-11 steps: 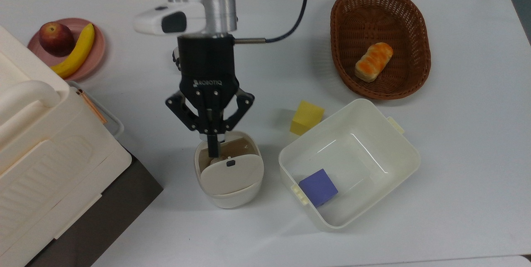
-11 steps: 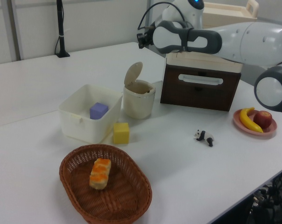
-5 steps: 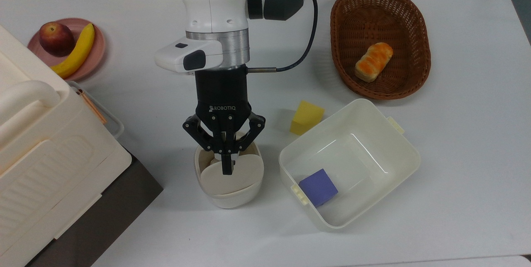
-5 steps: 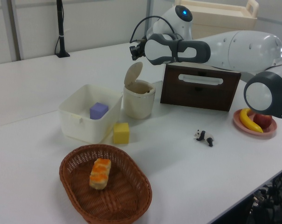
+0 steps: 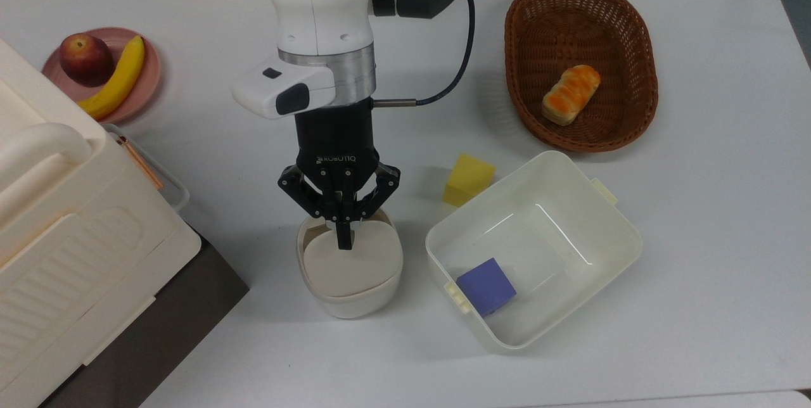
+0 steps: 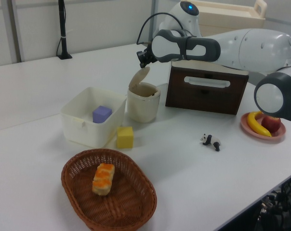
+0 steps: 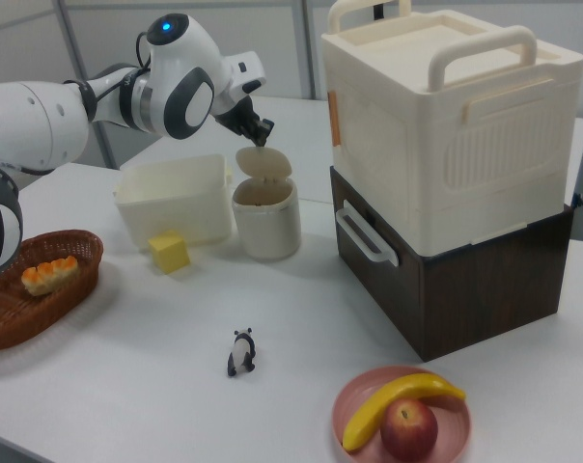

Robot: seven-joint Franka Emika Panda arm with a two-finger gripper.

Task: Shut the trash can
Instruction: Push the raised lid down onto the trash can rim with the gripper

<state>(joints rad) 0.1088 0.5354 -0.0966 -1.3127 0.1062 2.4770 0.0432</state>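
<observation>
The trash can (image 5: 350,301) is a small cream-white bin standing near the table's front in the top view, also seen in the left view (image 6: 143,105) and right view (image 7: 265,224). Its beige lid (image 5: 352,263) covers most of the opening from above. From the side, the lid (image 6: 138,79) is still tilted up on its hinge, about halfway down. My gripper (image 5: 343,242) is shut with nothing held, and its joined fingertips rest on the lid's free edge. It comes in from above (image 6: 144,57) and leans over the lid (image 7: 260,131).
A white tub (image 5: 609,225) holding a purple cube (image 5: 486,286) stands just right of the can, with a yellow cube (image 5: 468,179) beside it. Behind is a wicker basket (image 5: 641,47) with bread. A tall cream box on a brown box (image 5: 76,249) is at the top view's left, with a fruit plate (image 5: 147,88) behind it.
The gripper has come forward and down onto the lid. The lid has tipped from nearly upright to about halfway down over the opening.
</observation>
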